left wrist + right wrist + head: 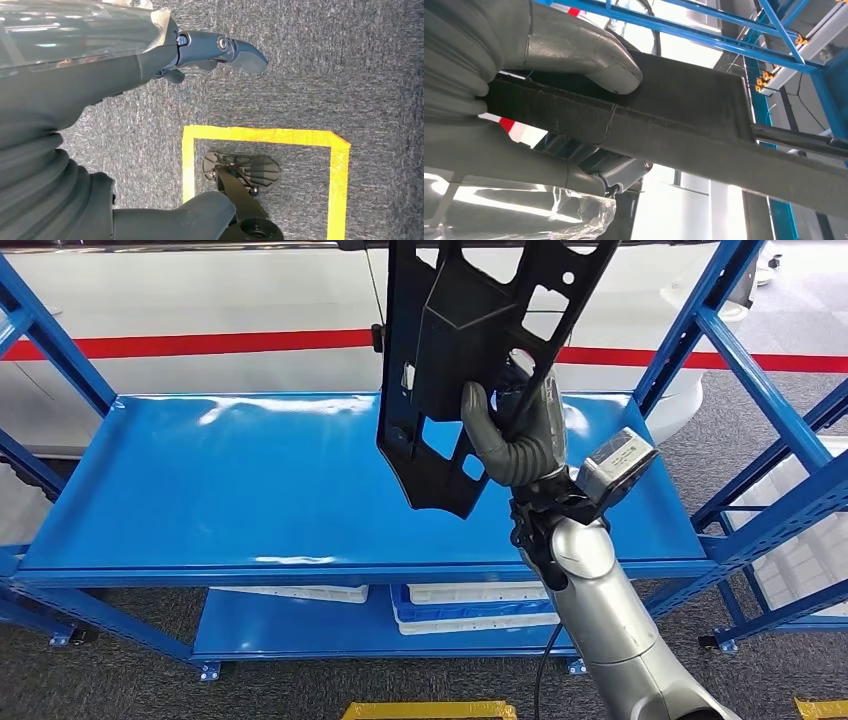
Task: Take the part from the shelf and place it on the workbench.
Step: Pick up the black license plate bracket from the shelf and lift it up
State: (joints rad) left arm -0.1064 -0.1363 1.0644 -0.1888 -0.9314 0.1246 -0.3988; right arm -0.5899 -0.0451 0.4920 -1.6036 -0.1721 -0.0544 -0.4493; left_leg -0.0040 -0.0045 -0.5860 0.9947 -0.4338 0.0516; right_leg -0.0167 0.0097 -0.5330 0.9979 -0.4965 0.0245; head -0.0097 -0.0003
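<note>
My right hand [515, 430] grips the black part [470, 350]; it could bump the shelf [250, 490] post at 2 o'clock. My left hand [150, 55] holds nothing.

The right arm [610, 630] reaches up and forward from low on the robot's right side, silver forearm angled toward the middle, wrist bent. Its right hand [515, 430] is raised, thumb wrapped across the near face of the black part [450, 350] and the darker fingers curled behind it, so the part hangs clamped in its grasp. The left hand [150, 55] hangs low and points down at the floor, its fingers [240, 52] stretched apart from the thick thumb [200, 217], holding nothing.
</note>
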